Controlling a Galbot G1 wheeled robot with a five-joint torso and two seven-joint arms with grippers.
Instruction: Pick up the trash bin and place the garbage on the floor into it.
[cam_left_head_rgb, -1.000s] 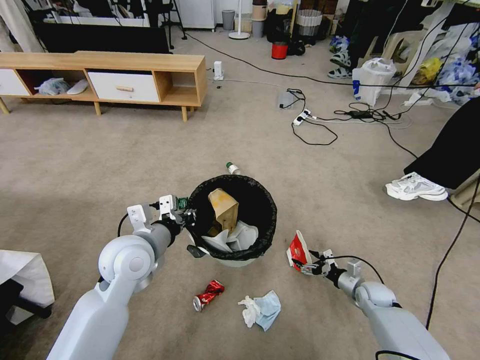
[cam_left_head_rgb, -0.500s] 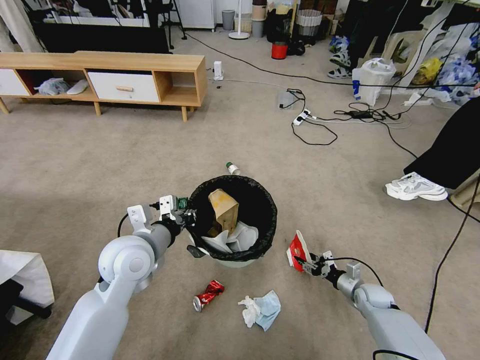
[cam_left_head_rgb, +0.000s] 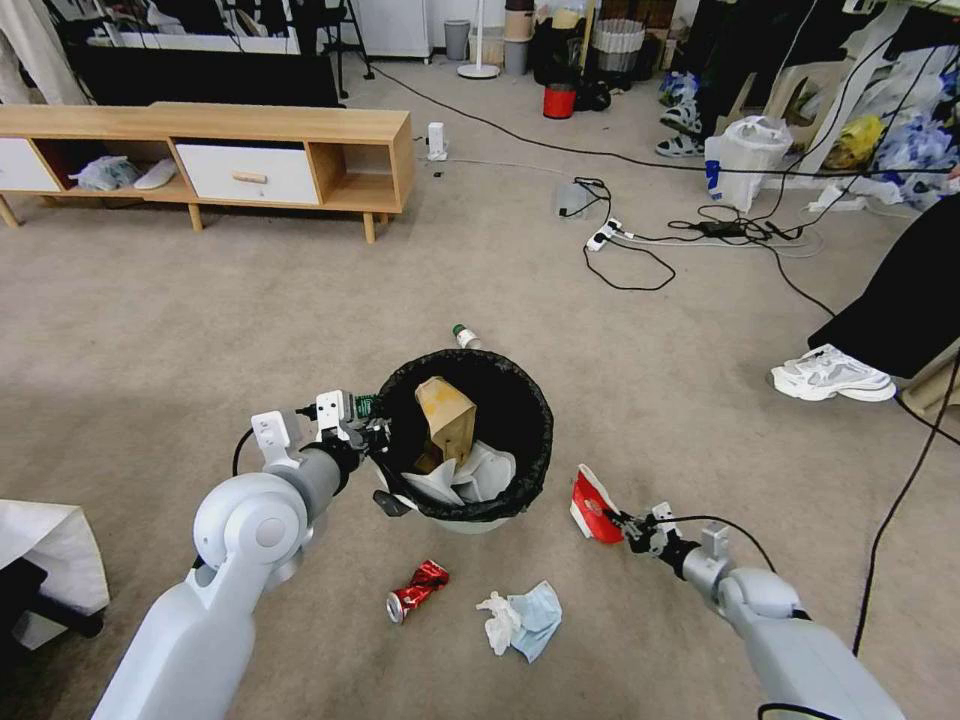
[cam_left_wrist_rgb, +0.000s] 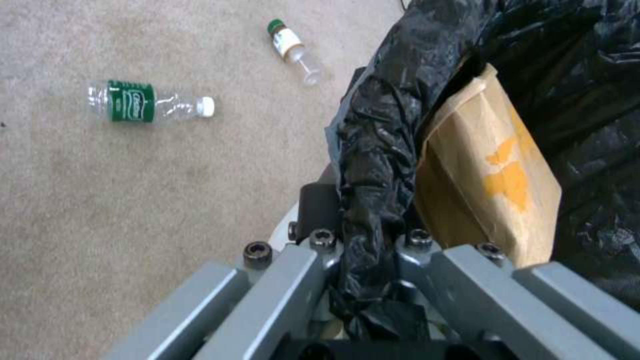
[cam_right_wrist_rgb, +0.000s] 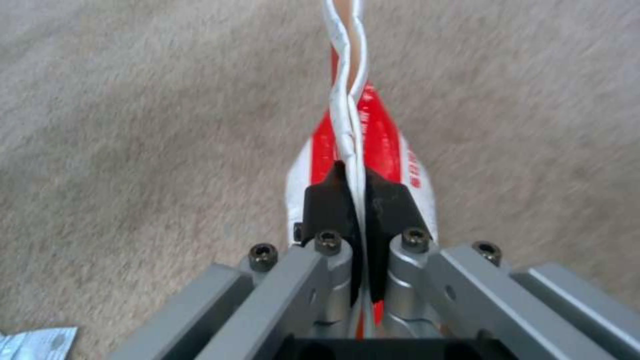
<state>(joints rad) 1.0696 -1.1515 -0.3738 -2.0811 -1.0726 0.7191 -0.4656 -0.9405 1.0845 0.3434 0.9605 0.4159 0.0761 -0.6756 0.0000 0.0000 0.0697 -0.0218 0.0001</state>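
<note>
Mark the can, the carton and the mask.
can (cam_left_head_rgb: 417, 590), head view, crushed red body.
carton (cam_left_head_rgb: 589, 505), head view, red face, pinched by the right gripper (cam_left_head_rgb: 620, 522).
mask (cam_left_head_rgb: 536, 617), head view, blue fabric.

The right gripper now sits slightly higher above the floor. The red-white carton pinched in it tilts.

The head view looks forward and down across the floor. Each of the 2 wrist views sits close behind its tool. Head and left wrist views share the trash bin.
</note>
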